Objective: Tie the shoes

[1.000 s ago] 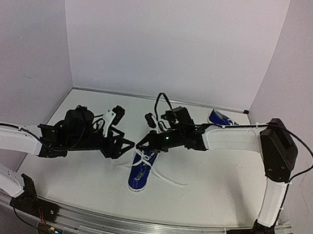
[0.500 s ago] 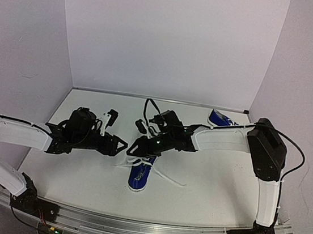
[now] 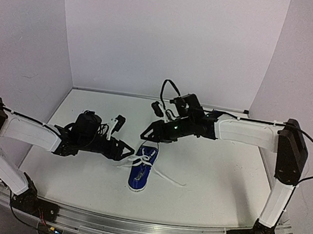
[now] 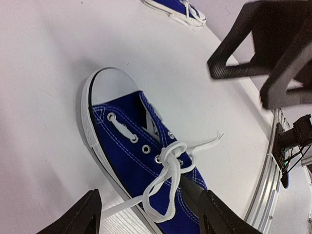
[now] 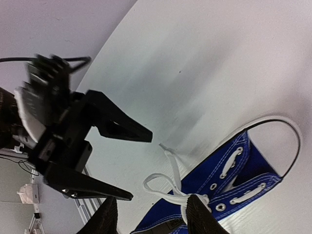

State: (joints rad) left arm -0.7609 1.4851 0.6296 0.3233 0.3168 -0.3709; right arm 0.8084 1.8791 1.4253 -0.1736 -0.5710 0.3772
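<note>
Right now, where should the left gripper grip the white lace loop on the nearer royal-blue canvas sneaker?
Probably the outer bend of the white lace loop, away from the knot. It hangs over the side of the royal-blue canvas sneaker facing the open left gripper, so come from that side, one finger either side.

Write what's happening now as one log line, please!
left gripper: jaws open beside shoe | right gripper: jaws open near shoe | laces: loose, no bow

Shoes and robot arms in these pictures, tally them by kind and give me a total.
Blue shoes: 2 (near shoe, far shoe)
Robot arms: 2 (left arm, right arm)
Total: 4
</note>
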